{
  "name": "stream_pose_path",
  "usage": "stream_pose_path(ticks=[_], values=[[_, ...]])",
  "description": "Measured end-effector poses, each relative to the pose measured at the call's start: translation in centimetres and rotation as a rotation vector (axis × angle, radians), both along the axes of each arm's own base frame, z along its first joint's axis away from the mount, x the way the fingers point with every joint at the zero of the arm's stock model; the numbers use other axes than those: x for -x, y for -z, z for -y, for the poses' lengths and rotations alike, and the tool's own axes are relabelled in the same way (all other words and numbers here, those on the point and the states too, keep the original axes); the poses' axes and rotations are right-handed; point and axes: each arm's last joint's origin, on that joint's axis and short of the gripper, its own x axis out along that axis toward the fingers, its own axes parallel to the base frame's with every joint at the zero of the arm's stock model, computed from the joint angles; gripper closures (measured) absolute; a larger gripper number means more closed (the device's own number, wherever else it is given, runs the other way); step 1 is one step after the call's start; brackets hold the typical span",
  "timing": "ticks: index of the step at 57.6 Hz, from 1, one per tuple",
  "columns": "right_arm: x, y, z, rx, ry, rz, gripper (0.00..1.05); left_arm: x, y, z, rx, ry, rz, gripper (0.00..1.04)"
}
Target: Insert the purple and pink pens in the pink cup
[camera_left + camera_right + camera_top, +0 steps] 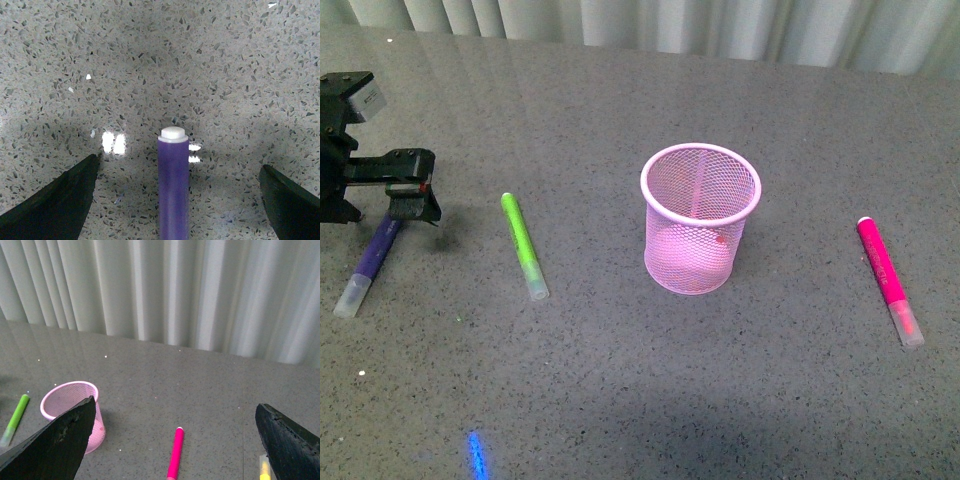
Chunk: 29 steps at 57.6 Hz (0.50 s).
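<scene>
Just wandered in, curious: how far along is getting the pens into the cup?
Nothing is done yet: neither pen is in the pink cup. The left gripper hangs open over the purple pen, which lies on the table. The pink pen lies untouched to the right.

**Both grippers are wide open**

The robot's black metal left arm (340, 150) comes in from the left side of the front view. It bends down at the end, so the black two-fingered left gripper (385, 212) points down and sits very low. Its two dark fingers (57, 202) are spread far apart, one on each side. They squeeze nothing.

The black two-fingered right gripper (170, 440) shows only in the right wrist view. It is up in the air, facing forward and a little bit down. Its two dark, pointed fingers (55, 440) are spread far apart too. They pinch nothing.
</scene>
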Motion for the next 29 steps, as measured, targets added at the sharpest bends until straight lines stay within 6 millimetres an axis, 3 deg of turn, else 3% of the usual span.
stream_pose_path(ticks=[4,15,21,29], values=[[0.00,0.00,0.00,0.000,0.000,0.000,0.07,-0.01,0.02,-0.12,0.000,-0.003,0.001,0.08],[0.00,0.00,0.00,0.000,0.000,0.000,0.07,0.01,0.16,-0.39,-0.001,-0.009,-0.002,0.32],[0.00,0.00,0.00,0.000,0.000,0.000,0.07,0.02,0.27,-0.63,-0.001,-0.015,-0.005,0.46],[0.00,0.00,0.00,0.000,0.000,0.000,0.07,0.09,0.34,-0.76,0.002,-0.017,-0.007,0.75]])
